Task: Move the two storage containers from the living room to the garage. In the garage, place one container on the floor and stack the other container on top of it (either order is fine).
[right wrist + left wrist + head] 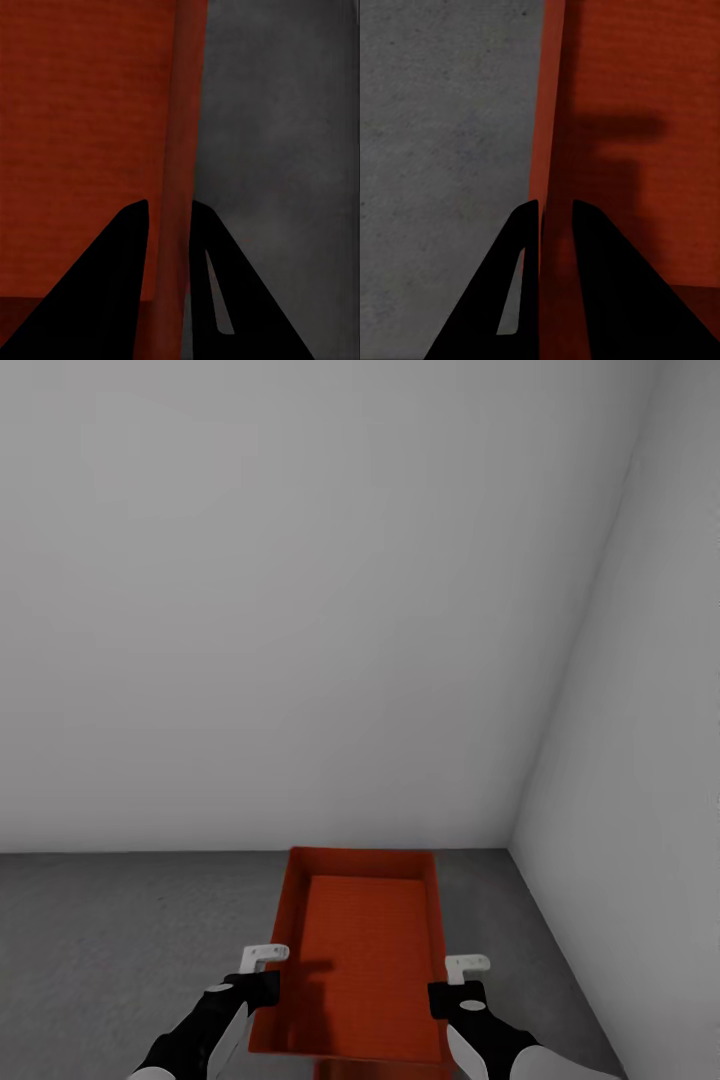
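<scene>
Currently no brand, label or writing can be read on anything in view.

1 storage container (pixel 365 950) is seen in the head view: orange-red, rectangular, open-topped, with plain low walls and a flat bottom that carries a fine ribbed texture. A strip of the same orange-red shows under its near edge at the bottom of the head view; whether that is a 2nd bin cannot be told. The container sits over the floor (pixel 120 940) near the corner where the 2 walls (pixel 300 610) meet, its far end close to the back wall and its right side closer to the side wall. Whether it rests on the floor or is held clear of it cannot be told.

The floor is dark grey, rough and speckled, like concrete. The walls are plain, matte, grey-white and featureless.

The left gripper (pixel 556 225) is closed down on the container's left long wall: 1 black wedge-shaped finger lies outside, 1 inside, with only the thin wall between them. The right gripper (pixel 170 225) is clamped the same way on the right long wall. In the head view both grippers, left (pixel 262 970) and right (pixel 462 980), are seen as black housings with white bracket tips, set opposite each other near the container's near end. A shadow of the left gripper is cast on the bin's bottom.
</scene>
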